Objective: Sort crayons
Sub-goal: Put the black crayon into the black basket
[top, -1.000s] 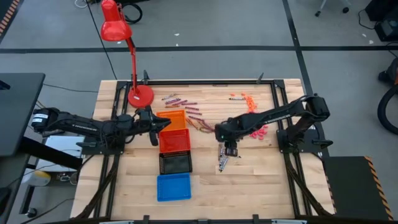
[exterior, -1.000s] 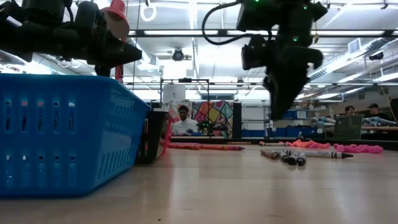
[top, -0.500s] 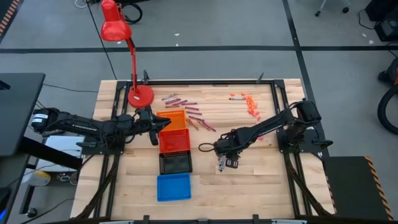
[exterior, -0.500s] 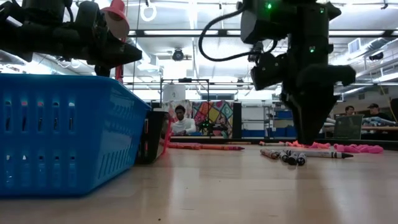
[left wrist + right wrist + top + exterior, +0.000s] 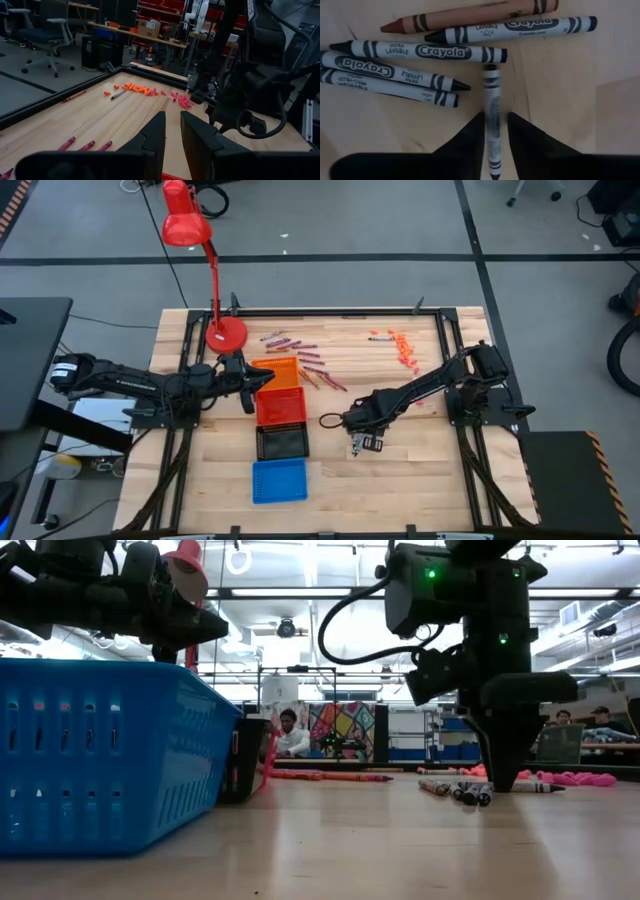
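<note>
Several grey-white crayons (image 5: 415, 52) lie on the wooden table near its middle, with a brown one (image 5: 470, 15) beside them. They also show in the low view as a small cluster of crayons (image 5: 462, 790). My right gripper (image 5: 357, 443) points straight down over them and is closing on one grey-white crayon (image 5: 491, 107). In the low view my right gripper (image 5: 505, 783) reaches down to the tabletop. My left gripper (image 5: 172, 135) hovers level over the orange tray (image 5: 277, 370), its fingers slightly open with nothing between them. My right gripper is about to pinch the grey-white crayon's two long sides (image 5: 492, 120) between its two fingers, about the crayon's middle. The fingers come from above, pointing down, and lie across the crayon. The crayon lies flat on the table.
Orange, red (image 5: 281, 406), black (image 5: 283, 442) and blue (image 5: 279, 480) trays stand in a row at the table's middle left. A red lamp (image 5: 225, 332) stands at the far left. Maroon crayons (image 5: 298, 348) and orange pieces (image 5: 403, 348) lie at the far side.
My right gripper has sunk toward the table and gone a little toward the near edge, down onto the cluster of grey-white crayons. The crayons have stayed where they lay.
</note>
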Motion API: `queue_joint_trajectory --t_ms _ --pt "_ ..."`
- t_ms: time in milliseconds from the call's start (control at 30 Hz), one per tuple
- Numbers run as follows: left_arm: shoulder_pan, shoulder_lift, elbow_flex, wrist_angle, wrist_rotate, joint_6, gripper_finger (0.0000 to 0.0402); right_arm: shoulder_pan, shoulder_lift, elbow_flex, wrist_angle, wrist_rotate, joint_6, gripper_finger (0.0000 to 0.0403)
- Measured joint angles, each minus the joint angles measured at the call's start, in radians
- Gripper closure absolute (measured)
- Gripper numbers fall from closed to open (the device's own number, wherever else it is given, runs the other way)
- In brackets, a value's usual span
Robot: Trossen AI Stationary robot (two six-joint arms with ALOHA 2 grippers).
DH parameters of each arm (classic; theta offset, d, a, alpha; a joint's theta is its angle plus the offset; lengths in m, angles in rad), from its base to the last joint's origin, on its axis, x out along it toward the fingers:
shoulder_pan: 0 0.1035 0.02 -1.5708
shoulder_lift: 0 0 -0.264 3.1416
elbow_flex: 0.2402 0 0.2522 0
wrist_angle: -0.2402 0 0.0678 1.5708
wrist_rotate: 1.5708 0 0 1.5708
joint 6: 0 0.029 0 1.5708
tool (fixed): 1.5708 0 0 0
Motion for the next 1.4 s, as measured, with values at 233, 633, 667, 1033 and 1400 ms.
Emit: queue_joint_trajectory --t_ms 233,633,667,1033,1400 --pt "0.0 0.0 0.0 -0.004 0.0 0.001 0.033 -0.004 0.001 -0.001 -0.003 -0.003 0.0 0.0373" --pt "0.0 0.0 0.0 -0.004 0.0 0.0 0.0331 -0.011 -0.01 -0.004 -0.005 -0.002 -0.011 0.0374" --pt "0.0 0.0 0.0 -0.004 0.0 0.001 0.0331 -0.011 -0.015 -0.006 -0.006 0.001 -0.011 0.0374" --pt "0.0 0.0 0.0 -0.007 0.0 0.001 0.0331 -0.025 -0.043 0.022 -0.025 0.016 -0.027 0.0373" --pt "0.0 0.0 0.0 -0.01 0.0 0.007 0.0331 -0.035 -0.045 0.174 0.004 0.053 -0.165 0.0373"
